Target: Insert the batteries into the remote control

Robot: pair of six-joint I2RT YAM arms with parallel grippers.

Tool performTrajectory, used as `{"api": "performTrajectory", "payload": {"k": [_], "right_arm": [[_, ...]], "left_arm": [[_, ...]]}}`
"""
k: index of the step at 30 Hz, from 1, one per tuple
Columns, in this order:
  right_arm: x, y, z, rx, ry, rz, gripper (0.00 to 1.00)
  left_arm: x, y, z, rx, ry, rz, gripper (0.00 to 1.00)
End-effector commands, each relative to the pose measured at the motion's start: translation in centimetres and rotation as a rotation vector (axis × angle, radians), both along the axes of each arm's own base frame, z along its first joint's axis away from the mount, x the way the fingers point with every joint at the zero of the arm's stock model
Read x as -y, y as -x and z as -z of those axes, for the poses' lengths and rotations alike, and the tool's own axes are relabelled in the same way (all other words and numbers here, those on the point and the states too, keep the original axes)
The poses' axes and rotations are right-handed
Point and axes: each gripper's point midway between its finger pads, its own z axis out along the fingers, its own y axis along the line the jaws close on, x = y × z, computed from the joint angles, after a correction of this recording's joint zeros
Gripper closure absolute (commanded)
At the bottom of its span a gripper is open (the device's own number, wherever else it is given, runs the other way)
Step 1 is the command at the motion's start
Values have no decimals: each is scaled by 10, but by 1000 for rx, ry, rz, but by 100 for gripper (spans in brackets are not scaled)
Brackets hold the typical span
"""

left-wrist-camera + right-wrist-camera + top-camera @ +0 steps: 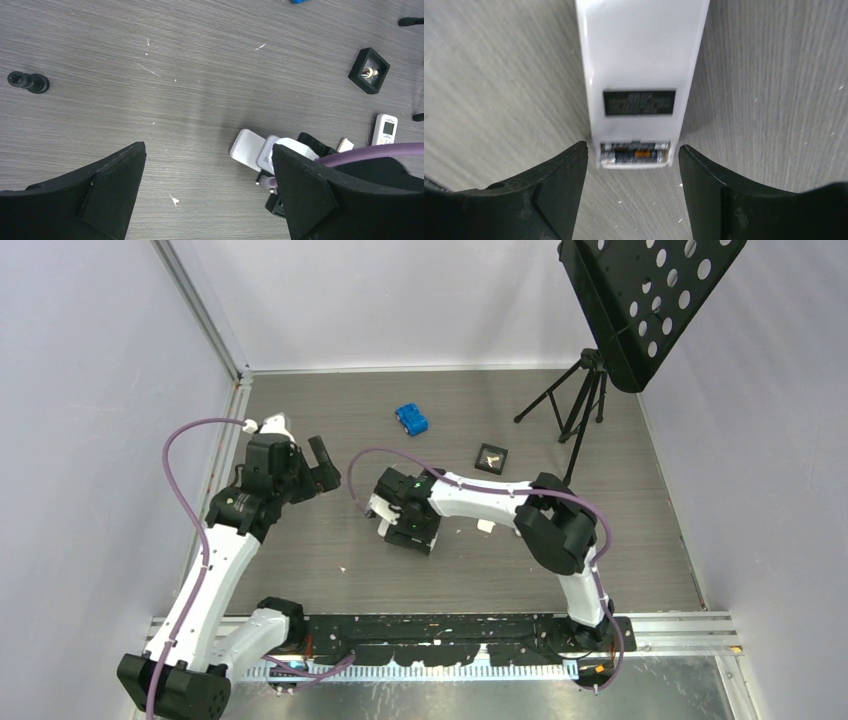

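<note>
**Battery Compartment Status**

Left gripper [207, 195]: jaws wide apart, empty, over the table [150, 100]. Right gripper [633, 200]: jaws spread, empty, flanking the remote control [639, 60] at frame centre. Batteries [635, 154]: two, side by side in its open compartment, lower centre.

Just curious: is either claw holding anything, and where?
Nothing is gripped. The left gripper is open and empty; the right gripper straddles the battery end of the slim white remote control, gaps both sides.
</note>
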Motion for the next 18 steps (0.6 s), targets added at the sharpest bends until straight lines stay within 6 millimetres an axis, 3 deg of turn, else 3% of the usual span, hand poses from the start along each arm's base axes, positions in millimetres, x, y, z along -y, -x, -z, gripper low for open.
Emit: {"api": "performTrajectory", "payload": {"k": [1,5,7,8,10,13,15,18], "right_arm": [[-8,8,-43,-15,-191,48,26],[0,10,-50,16,-250,108,26],[9,-9,-57,114,-263,235,26],[14,-19,-61,138,-281,327,28],[29,-41,-69,157,-319,565,43],[74,-69,-68,183,-295,950,66],[103,-75,-65,256,-260,1169,68],[115,-72,-56,256,-269,1339,63]], "left_arm": [[2,-4,-1,17,15,7,0],[5,-4,3,7,27,16,0],[6,-4,6,3,31,19,0],[7,-4,7,0,33,23,0],[10,-4,12,-10,45,30,0],[24,-2,26,-51,103,73,1],[35,-1,39,-86,149,111,6],[50,0,62,-148,214,142,12]]}}
